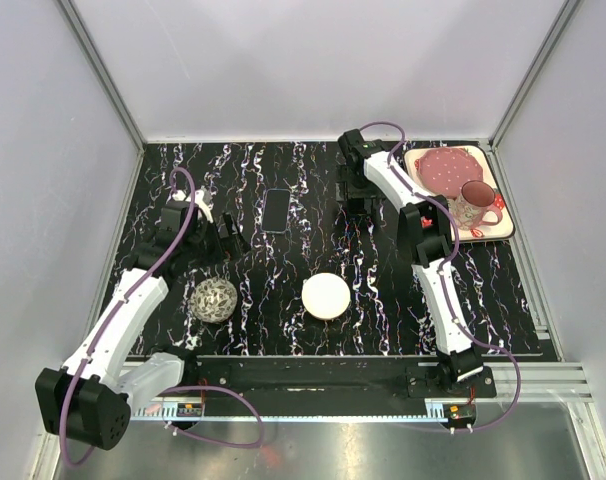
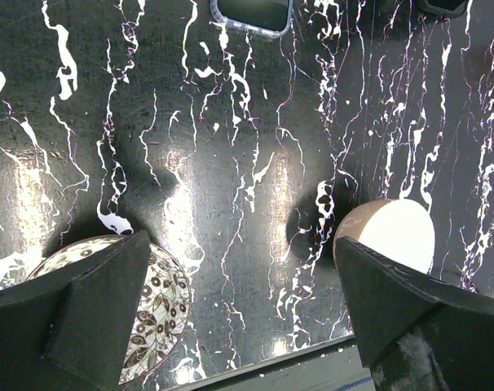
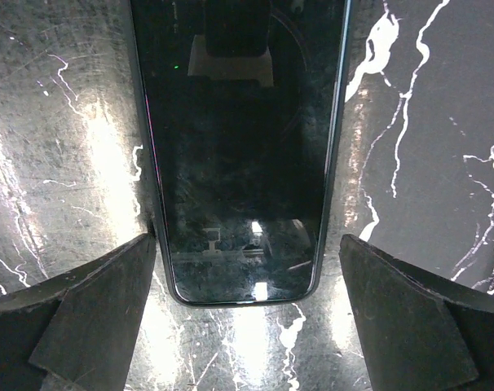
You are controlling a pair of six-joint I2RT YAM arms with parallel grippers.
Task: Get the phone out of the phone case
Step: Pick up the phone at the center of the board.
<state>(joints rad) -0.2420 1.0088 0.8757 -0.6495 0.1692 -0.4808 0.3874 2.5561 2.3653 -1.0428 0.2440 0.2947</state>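
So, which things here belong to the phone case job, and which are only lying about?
Job:
- phone case, contents unclear
- dark glossy phone, in the right wrist view

Lying about:
- patterned bowl
- white round dish
- tray
- pink plate and mug on the tray

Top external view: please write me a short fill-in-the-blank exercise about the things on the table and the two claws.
1. The white disc lies to the ___ of the patterned bowl.
2. The left claw and the right claw are both ___.
3. The phone lies ___ the right claw's fingers.
Missing words: right; open; between.
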